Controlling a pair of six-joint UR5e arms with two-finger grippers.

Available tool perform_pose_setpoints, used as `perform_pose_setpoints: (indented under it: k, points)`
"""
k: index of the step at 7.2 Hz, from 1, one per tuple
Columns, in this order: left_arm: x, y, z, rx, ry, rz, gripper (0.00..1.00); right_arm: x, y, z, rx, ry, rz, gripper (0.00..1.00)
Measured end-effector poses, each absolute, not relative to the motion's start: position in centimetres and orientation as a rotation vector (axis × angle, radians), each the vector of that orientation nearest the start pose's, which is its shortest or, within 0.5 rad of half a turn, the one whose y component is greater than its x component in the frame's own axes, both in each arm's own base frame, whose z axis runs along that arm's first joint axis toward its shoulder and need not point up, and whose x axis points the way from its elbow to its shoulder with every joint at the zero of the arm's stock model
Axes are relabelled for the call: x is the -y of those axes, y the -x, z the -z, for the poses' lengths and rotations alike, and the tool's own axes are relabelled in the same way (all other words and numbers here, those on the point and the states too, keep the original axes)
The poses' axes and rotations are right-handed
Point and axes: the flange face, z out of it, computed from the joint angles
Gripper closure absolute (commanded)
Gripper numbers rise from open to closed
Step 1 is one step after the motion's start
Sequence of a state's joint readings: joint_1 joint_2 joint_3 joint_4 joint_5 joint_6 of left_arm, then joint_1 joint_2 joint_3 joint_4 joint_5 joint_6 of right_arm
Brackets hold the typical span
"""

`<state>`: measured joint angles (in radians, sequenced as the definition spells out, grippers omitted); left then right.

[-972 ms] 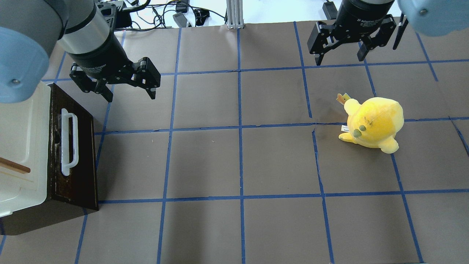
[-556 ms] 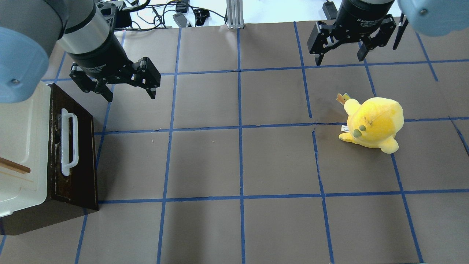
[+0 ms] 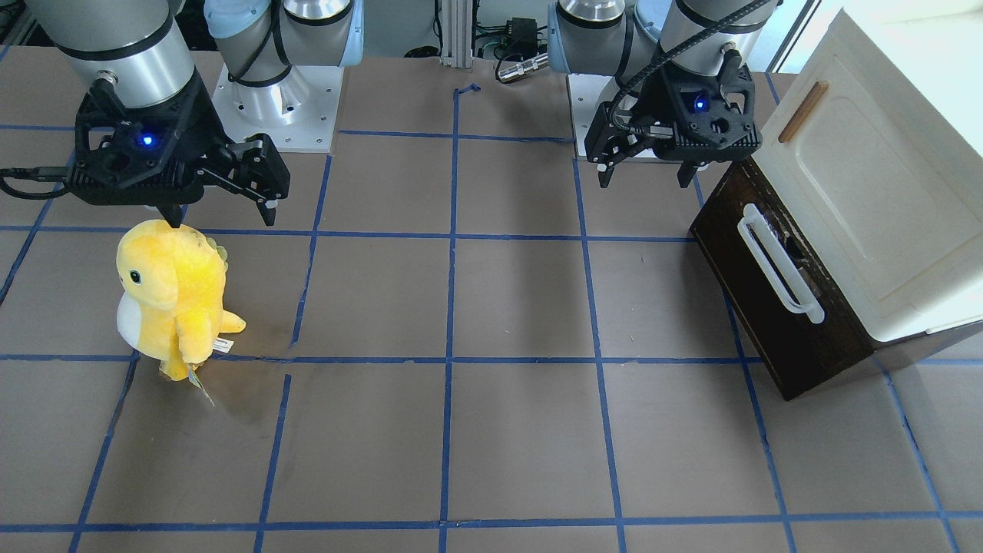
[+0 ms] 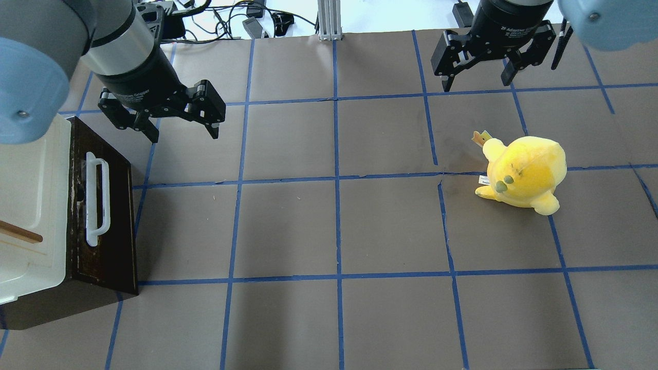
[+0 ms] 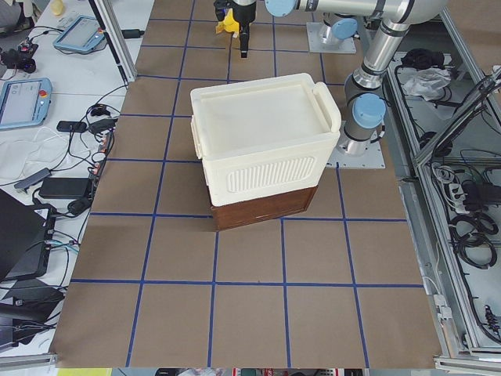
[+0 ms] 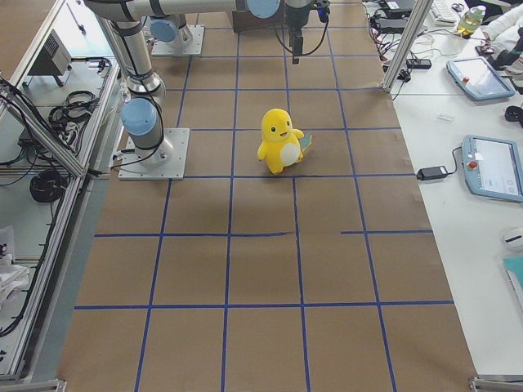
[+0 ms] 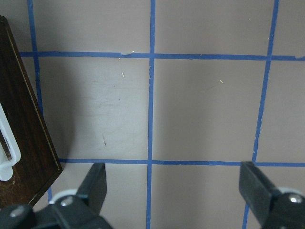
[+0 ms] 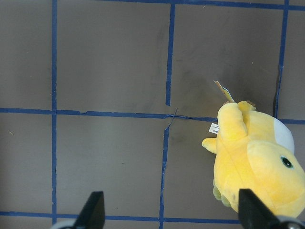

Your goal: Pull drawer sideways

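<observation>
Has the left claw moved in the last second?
No. In the overhead view the left claw sits over the same blue tape line as before, open, short of the white handle of the drawer.

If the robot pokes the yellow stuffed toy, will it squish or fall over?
Probably squish: the yellow stuffed toy looks soft and fuzzy. It stands upright on small feet with a big head, so a high poke would likely tip it. It also looks light.
</observation>
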<state>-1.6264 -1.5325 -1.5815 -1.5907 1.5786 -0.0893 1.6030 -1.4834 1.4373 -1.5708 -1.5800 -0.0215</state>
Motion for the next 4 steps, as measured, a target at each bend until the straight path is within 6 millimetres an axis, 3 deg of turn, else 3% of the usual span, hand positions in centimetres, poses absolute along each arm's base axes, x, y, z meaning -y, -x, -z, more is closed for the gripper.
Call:
perform_pose_setpoints:
  k: [2,4]
  points:
    - [46.9,16.0,-49.8,-3.134,0.055,0.007,0.00,52.9,-14.9,-50.9,-3.149,0.085,0.073,0.00]
    - [47.6,16.5,-47.9,-3.123,0.050,-0.053,0.00,52.9,-14.9,-50.9,-3.150,0.085,0.073,0.00]
